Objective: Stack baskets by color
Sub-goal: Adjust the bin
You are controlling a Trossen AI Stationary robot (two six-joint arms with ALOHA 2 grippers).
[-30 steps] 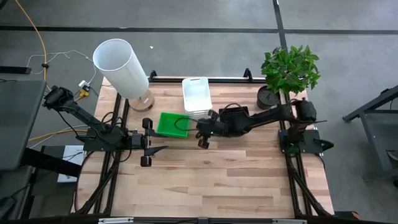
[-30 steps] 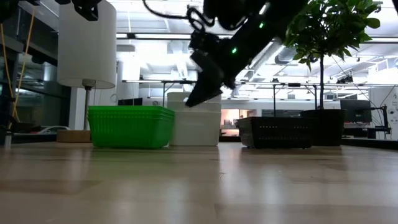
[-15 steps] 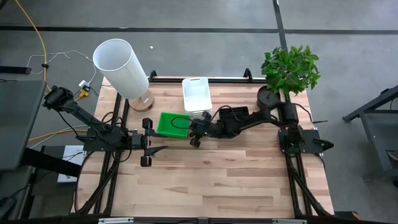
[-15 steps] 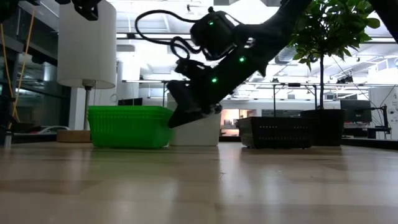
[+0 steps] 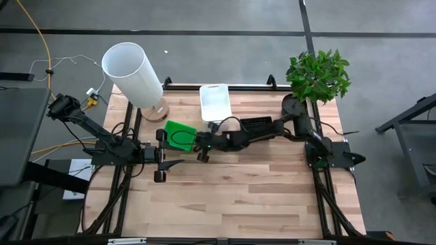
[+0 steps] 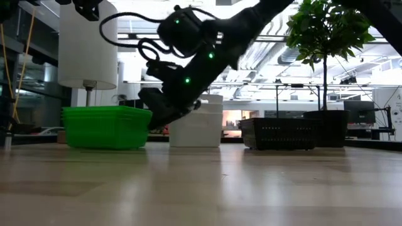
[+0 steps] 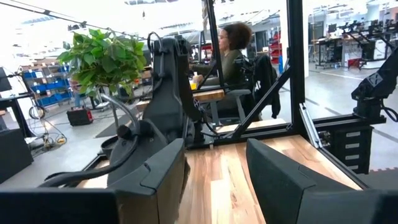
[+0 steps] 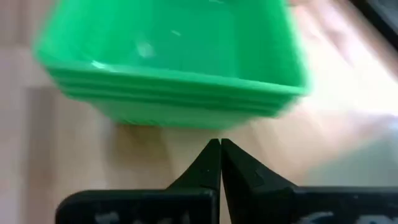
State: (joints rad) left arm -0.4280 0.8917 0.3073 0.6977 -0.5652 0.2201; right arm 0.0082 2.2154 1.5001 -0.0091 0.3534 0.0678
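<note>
Green basket stack [image 5: 178, 135]: shoved sideways since a second ago, now clear of white baskets [image 5: 215, 103]; rests just ahead of right gripper [image 5: 201, 146], jaws pressed together, empty. Black basket [image 5: 257, 126] behind. Left gripper [image 5: 163, 156]: jaws spread, idle nearby. Colours separated; sorting apparently advancing.

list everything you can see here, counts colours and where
green baskets: one nested stack, bright green, left of table centre, turned askew
white baskets: one stack, white, back middle of the table
black basket: one visible, black mesh, right of the white baskets, partly under the right arm
white cylinder: one, white, back left corner
potted plant: one, green leaves in a black pot, back right corner
person: one, seated in the room beyond the table
left gripper: open, parked at the left edge
right gripper: shut, fingertips at the green baskets' near side
</note>
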